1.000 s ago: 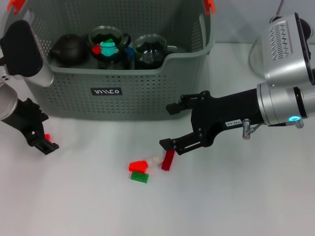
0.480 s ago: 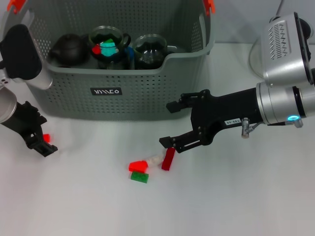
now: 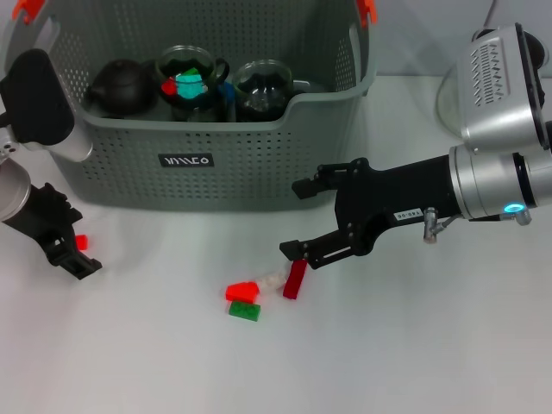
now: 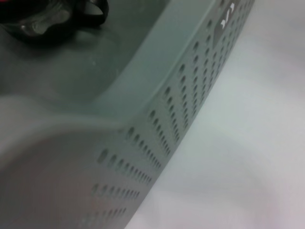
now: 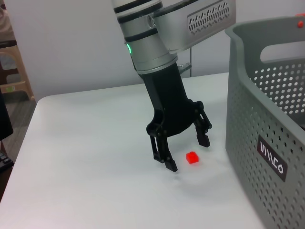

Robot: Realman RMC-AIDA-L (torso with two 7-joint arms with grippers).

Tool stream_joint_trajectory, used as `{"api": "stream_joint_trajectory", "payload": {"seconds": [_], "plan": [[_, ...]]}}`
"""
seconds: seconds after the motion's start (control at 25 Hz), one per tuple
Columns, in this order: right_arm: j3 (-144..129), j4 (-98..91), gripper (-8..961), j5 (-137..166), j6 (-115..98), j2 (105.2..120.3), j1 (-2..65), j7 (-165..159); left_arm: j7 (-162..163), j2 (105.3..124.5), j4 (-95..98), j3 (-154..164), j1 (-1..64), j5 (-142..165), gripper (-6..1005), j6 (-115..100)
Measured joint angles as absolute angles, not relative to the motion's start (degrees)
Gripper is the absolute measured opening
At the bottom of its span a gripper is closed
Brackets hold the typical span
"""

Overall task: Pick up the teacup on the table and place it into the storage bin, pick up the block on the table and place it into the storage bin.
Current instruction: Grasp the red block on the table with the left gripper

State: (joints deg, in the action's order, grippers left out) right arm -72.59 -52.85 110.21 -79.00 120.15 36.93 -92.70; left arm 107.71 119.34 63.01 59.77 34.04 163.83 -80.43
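The grey-green storage bin stands at the back, and its perforated wall fills the left wrist view. Inside it are two glass cups, one holding coloured blocks, and a black teapot. I see no teacup on the table. My left gripper is open near the bin's front left corner, its fingers either side of a small red cube block on the table. My right gripper hangs open before the bin, its lower finger just above a red brick.
A red block, a green block and a small translucent piece lie together on the white table. A white rounded object sits at the far right behind my right arm.
My left gripper has edged slightly down and left around the small red cube. The right arm and the blocks have not moved.
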Motion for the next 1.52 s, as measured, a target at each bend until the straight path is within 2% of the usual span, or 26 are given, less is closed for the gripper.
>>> {"api": "stream_joint_trajectory", "payload": {"seconds": [0.68,1.2,1.52], "plan": [[-72.2,-52.8,940,110.2,-79.0,120.13,36.8,-92.7,127.3,119.43,75.5,58.6,33.3,163.8,873,-92.4],[-71.9,-53.5,941,110.9,-79.0,119.42,37.4,-92.4,155.6,119.41,71.5,60.1,34.1,163.7,873,-95.3],[-71.8,-53.5,942,114.0,-78.6,119.81,38.5,-90.8,163.8,119.63,70.3,61.3,34.3,163.7,873,-92.8]]}}
